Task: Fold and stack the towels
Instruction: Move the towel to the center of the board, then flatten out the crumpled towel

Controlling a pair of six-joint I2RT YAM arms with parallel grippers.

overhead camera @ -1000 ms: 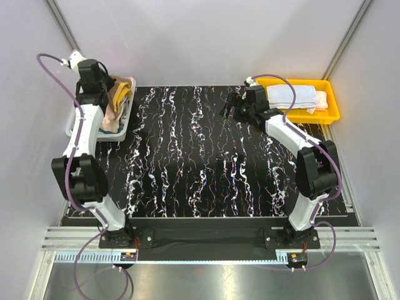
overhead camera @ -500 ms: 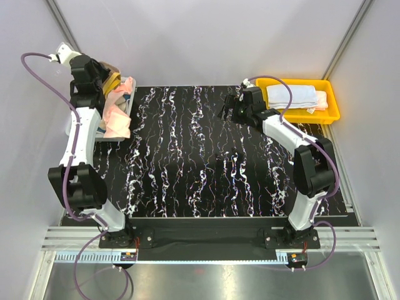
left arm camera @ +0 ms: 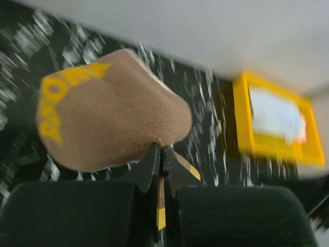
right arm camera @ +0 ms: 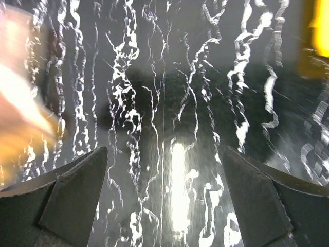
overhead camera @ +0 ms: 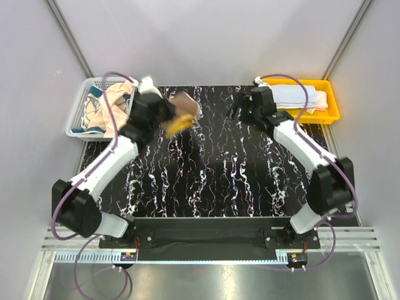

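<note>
Your left gripper (left arm camera: 160, 150) pinches the brown towel (left arm camera: 113, 110) above the table (overhead camera: 206, 181), ready for spreading; right gripper (right arm camera: 163, 175) gapes empty.

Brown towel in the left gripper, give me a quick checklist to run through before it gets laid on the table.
1. Left gripper shut on the brown towel: ok.
2. Brown towel out of the mesh basket and above the table: ok.
3. Right gripper open, holding nothing: ok.
4. Table between the two arms bare for spreading: ok.
5. Brown towel hanging flat, not bunched: cannot tell, both views blur it.
6. A free corner within the right gripper's reach: cannot tell.
</note>
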